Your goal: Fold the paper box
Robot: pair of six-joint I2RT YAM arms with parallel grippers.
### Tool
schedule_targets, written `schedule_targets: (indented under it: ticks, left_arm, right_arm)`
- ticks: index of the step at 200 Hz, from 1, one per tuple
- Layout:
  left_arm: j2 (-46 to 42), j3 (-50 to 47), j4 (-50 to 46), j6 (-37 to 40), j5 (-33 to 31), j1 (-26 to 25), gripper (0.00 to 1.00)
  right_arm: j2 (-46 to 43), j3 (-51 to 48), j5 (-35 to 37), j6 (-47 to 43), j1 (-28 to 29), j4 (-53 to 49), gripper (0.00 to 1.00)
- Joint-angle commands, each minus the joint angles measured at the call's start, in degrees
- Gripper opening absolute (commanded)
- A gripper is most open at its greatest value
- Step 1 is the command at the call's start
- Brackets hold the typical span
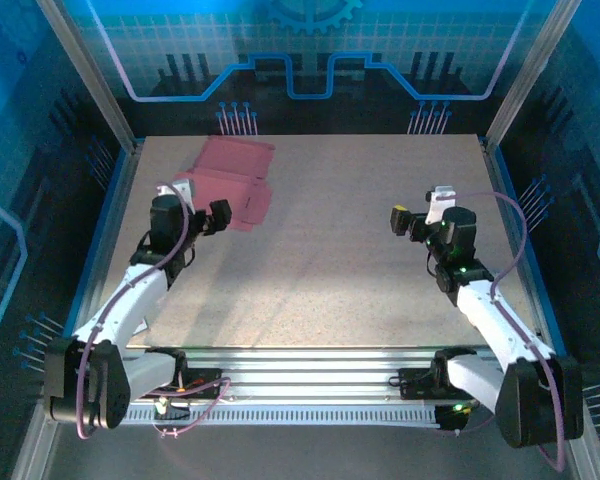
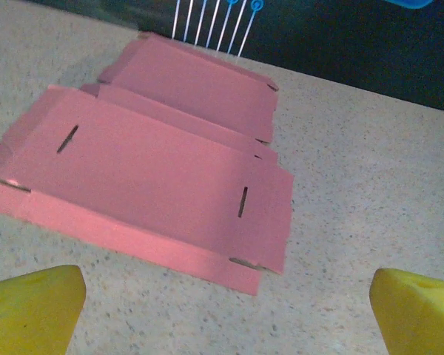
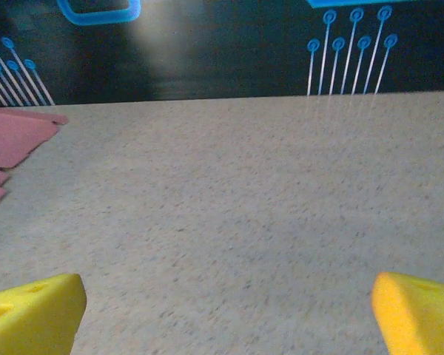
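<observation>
While left gripper (image 2: pixel 226 316) and right gripper (image 3: pixel 226 314) are spread wide, empty, paper box (image 2: pixel 155 174) is laid flat on speckled table (image 1: pixel 360 270): thin pink card, slotted, flapped.

The paper box (image 2: pixel 155 185) is plain pink. The worktop (image 1: pixel 380 290) is beige with fine dark speckles — the back wall (image 3: pixel 207 59) is dark, with bright blue circuit-like lines.

The top camera looks down from above the near edge over the whole bench (image 1: pixel 330 270). Both wrist cameras sit low and close, facing far; all three share the paper box (image 1: pixel 235 175).
</observation>
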Motion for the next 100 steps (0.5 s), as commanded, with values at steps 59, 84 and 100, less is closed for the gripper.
schedule_targets:
  ticks: [59, 84, 100]
  left_arm:
    - [20.7, 25.6, -28.8, -6.2, 2.1, -0.4, 0.99]
    - [28.6, 31.8, -30.6, -6.7, 1.9, -0.8, 0.99]
    - [32.7, 35.3, -31.1, -6.5, 1.0, -1.3, 0.99]
  right_arm:
    - [-14.0, 4.0, -10.4, 13.1, 3.2, -28.7, 1.0]
    - [-17.1, 3.3, -11.1, 14.5, 3.2, -31.2, 1.0]
    - [-17.8, 3.4, -12.3, 14.2, 3.0, -33.1, 1.0]
